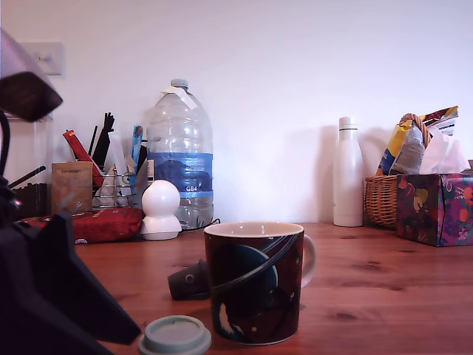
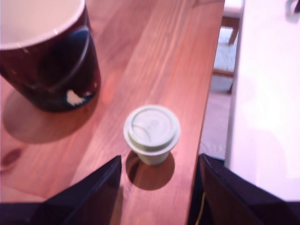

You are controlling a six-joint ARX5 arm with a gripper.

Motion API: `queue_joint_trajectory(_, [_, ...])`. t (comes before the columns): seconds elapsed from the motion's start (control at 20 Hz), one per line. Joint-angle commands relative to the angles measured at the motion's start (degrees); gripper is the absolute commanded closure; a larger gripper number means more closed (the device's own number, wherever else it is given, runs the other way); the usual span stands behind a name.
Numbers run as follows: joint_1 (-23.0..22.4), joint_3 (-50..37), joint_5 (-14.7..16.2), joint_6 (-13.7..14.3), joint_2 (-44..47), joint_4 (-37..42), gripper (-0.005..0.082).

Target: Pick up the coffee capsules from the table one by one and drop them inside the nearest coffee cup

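Observation:
A pale mint-green coffee capsule (image 2: pixel 151 132) stands flange-up on the wooden table (image 2: pixel 159 56), close to its edge. My gripper (image 2: pixel 159 187) is open, its two dark fingers (image 2: pixel 101 192) spread just short of the capsule, one to each side, with nothing between them. The dark coffee cup (image 2: pixel 47 65) with a white inside stands a short way beyond. In the exterior view the mint capsule (image 1: pixel 175 336) sits at the front, left of the cup (image 1: pixel 253 285). A dark grey capsule (image 1: pixel 188 281) lies on its side behind the cup. The dark finger (image 1: pixel 89 296) fills the exterior view's lower left.
At the back stand a large water bottle (image 1: pixel 179 155), a white round-headed figurine (image 1: pixel 160 211), a red pouch (image 1: pixel 103 224), a white bottle (image 1: pixel 347 174), a wicker basket (image 1: pixel 382 200) and a floral box (image 1: pixel 436 208). The table edge (image 2: pixel 202 117) runs right beside the mint capsule.

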Motion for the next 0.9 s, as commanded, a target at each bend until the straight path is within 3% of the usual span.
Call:
queue_joint_trajectory(0.0, [-0.31, 2.34, 0.17, 0.52, 2.71, -0.87, 0.0286])
queue_joint_trajectory(0.3, [-0.31, 7.17, -0.48, 1.14, 8.94, -5.01, 0.0286])
queue_joint_trajectory(0.85, [-0.31, 9.07, -1.88, 3.52, 10.05, -5.60, 0.0287])
